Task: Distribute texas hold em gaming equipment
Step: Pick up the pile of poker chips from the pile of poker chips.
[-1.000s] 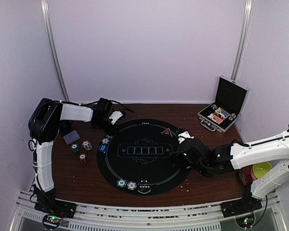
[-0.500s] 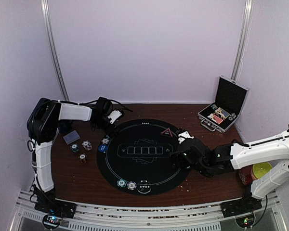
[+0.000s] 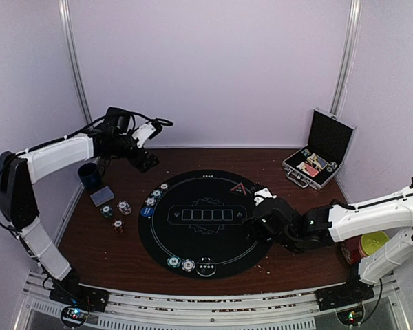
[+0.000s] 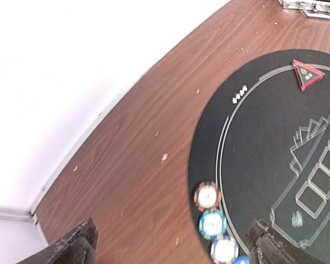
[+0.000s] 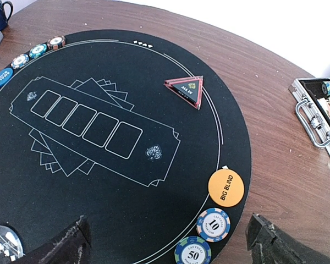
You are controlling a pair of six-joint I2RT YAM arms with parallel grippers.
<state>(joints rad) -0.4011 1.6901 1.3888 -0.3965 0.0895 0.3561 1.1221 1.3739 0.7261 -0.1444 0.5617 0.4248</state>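
Both empty, spread wide — left gripper (image 4: 173, 247) just off the mat's (image 3: 213, 240) far-left rim, right gripper (image 5: 170, 245) over its right side; drop squarely onto your next chip (image 3: 124, 206), left of the mat.

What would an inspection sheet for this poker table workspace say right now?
Surface: wooden table, round black mat, scattered crumbs.
Job's things: chip row on mat's left edge; two chips beside orange disc at right edge; red triangle marker at far side.
Clutter: open case, blue mug, bowls.
Claws: left claw open, empty, raised; right claw open, empty, over mat.
Cables: black cable looped on left arm.
Surroundings: plain pale walls.
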